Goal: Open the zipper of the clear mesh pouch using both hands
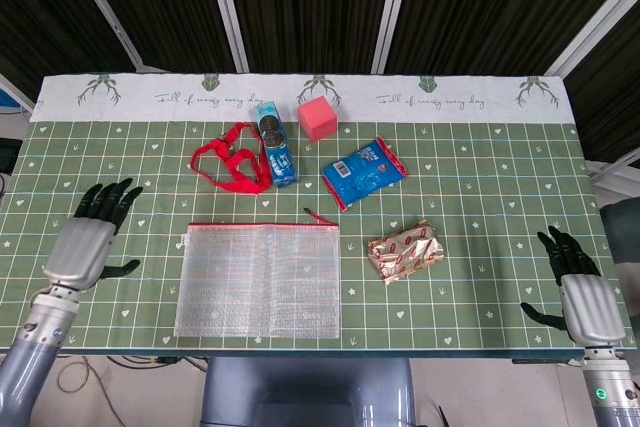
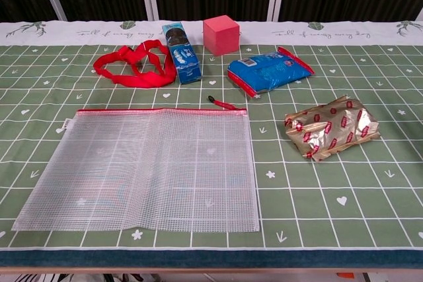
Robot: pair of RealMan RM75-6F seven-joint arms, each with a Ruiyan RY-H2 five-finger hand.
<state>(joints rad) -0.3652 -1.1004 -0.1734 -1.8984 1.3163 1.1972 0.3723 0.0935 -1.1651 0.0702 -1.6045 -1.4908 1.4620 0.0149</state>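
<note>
While the clear mesh pouch [image 1: 258, 280] is lying flat at the near middle of the surface [image 1: 480, 177], both hands are sitting apart from it and holding nothing. Its red zipper [image 1: 262, 225] is running left to right along the far edge, with the zipper pull [image 1: 322, 218] poking out at the right corner. The left hand [image 1: 85, 240] is hovering just left of the pouch, palm down, fingers [image 1: 110, 197] spread and pointing away from the robot. It is the nearer hand. The right hand [image 1: 580, 292] is hovering at the near right corner, fingers apart, well clear of the pull, with a gold snack packet [image 1: 406, 251] lying between. Judgement: the zipper looks fully closed; the left hand is suited to pinning the closed end, while the right needs a long inward reach to the pull.
</note>
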